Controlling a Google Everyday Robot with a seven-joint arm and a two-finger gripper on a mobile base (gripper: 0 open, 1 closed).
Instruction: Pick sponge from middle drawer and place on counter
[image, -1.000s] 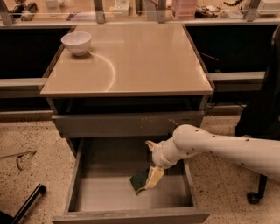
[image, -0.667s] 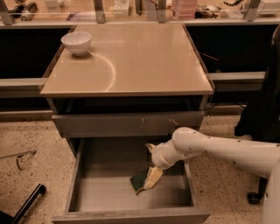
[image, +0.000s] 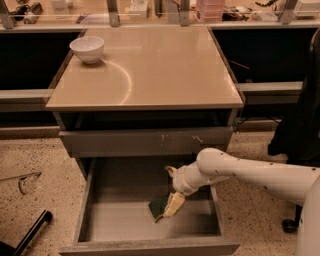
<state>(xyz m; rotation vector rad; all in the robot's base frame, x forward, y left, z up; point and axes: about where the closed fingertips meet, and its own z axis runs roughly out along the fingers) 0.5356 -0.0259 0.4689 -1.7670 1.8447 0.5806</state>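
sponge (image: 158, 205): one
middle drawer (image: 120, 221): one, open
scratched drawer front (image: 125, 142): one
surface (image: 165, 70): one
white bowl (image: 87, 48): one
gripper (image: 173, 204): one, low inside the middle drawer, at the sponge

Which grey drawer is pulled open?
The wide shallow grey drawer at the bottom, holding the green-and-yellow sponge with the end effector reaching in; the scratched grey drawer front above is not pulled out.

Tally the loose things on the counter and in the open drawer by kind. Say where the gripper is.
Bowls: 1, white bowl on the counter.
Sponges: 1, sponge in the middle drawer.
Total: 2.
The gripper is down in that drawer, at the sponge.
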